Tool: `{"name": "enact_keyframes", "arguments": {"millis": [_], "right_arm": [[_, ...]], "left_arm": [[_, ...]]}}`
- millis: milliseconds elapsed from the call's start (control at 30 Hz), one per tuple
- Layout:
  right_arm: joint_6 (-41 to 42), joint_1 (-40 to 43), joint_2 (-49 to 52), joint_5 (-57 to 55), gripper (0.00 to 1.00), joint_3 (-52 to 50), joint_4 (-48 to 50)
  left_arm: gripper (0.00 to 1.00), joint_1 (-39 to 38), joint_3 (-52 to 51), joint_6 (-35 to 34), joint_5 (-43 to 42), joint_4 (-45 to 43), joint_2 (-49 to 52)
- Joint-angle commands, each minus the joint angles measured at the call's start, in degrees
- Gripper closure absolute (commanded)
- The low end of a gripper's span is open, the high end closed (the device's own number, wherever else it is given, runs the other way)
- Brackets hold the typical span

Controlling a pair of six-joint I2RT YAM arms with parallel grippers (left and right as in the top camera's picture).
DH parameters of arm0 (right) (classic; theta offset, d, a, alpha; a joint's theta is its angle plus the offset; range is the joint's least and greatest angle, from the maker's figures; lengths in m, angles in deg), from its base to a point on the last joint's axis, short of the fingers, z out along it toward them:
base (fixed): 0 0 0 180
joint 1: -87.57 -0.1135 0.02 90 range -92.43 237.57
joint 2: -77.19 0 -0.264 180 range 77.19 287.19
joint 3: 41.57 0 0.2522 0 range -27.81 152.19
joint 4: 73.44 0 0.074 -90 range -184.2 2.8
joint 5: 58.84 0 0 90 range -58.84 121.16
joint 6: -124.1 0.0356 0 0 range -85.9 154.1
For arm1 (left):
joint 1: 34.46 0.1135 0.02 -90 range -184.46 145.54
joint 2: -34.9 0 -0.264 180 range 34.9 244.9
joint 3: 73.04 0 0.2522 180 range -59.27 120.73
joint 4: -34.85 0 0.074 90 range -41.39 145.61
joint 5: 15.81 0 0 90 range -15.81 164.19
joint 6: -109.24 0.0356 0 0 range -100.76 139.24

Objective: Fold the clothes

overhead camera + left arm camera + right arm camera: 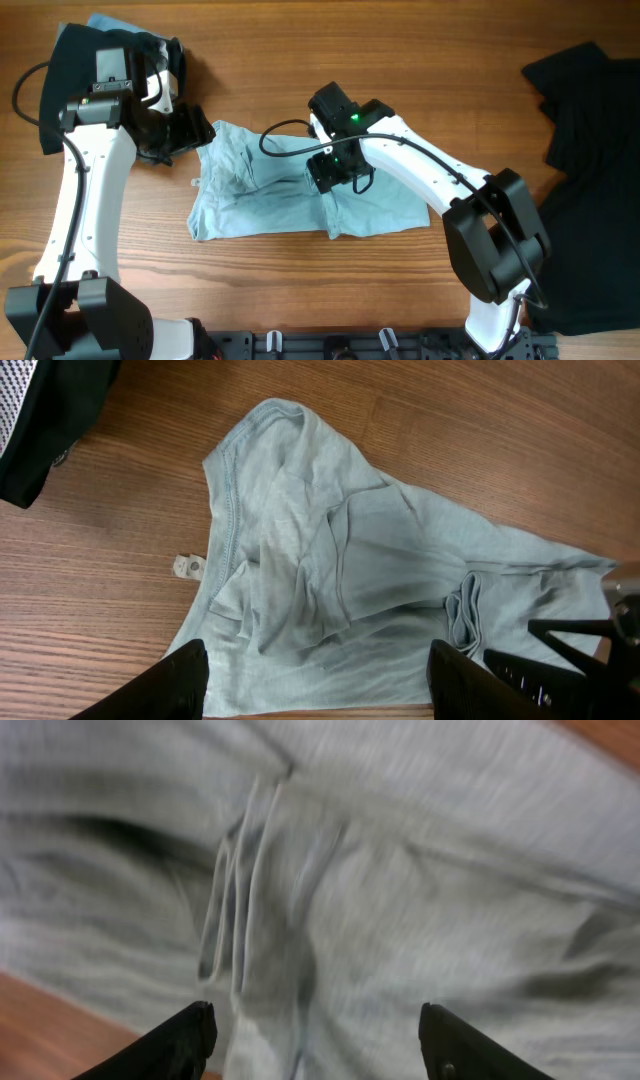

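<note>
The pale light-blue T-shirt [290,195] lies rumpled and partly folded on the wooden table's middle. My left gripper [192,130] hovers at its left edge, open; in the left wrist view the shirt [380,560] spreads beyond the open gripper [320,685], a long hem to the left. My right gripper [335,172] is over the shirt's middle. In the blurred right wrist view it [315,1040] stands open just above the cloth [420,870], near a bunched hem. Neither holds anything.
A black garment [60,80] lies at the back left under the left arm, with a bit of light-blue cloth [110,22] behind it. Another black garment [590,160] covers the right edge. A small white tag [187,566] lies on the wood beside the shirt.
</note>
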Motion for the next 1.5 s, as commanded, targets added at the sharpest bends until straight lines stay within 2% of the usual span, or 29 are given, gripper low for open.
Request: {"name": "enact_keyframes", "arguments": {"millis": [0,200,533,600,667,700,733,967,1467], "right_arm": [[3.4,-0.6,0.9,-4.2,0.35,0.8,3.3],[4.4,-1.2,0.9,-4.3,0.38,0.8,7.3],[4.5,-3.3,4.5,-6.0,0.38,0.8,6.0],[4.3,-3.8,6.1,-6.1,0.44,0.8,5.3],[4.3,-4.0,6.4,-6.3,0.56,0.8,5.3],[4.3,-4.0,6.3,-6.4,0.69,0.9,5.6],[4.5,-3.9,6.2,-6.8,0.74,1.0,5.7],[6.3,-3.7,5.1,-12.7,0.96,2.5,5.1],[9.0,-1.9,0.6,-13.1,0.95,2.9,7.5]], "left_arm": [[0.30,-0.2,0.7,0.5,0.3,-0.2,0.1],[0.31,-0.2,0.7,0.5,0.3,0.2,0.1],[0.31,-0.2,0.7,0.5,0.3,0.3,0.1],[0.31,-0.2,0.7,0.5,0.3,0.3,0.1],[0.30,-0.2,0.7,0.5,0.3,0.3,0.1],[0.30,-0.2,0.7,0.5,0.3,0.4,0.1],[0.30,-0.2,0.7,0.5,0.3,0.3,0.1],[0.30,-0.2,0.7,0.5,0.3,0.3,0.1],[0.30,-0.2,0.7,0.5,0.3,0.3,0.1]]}}
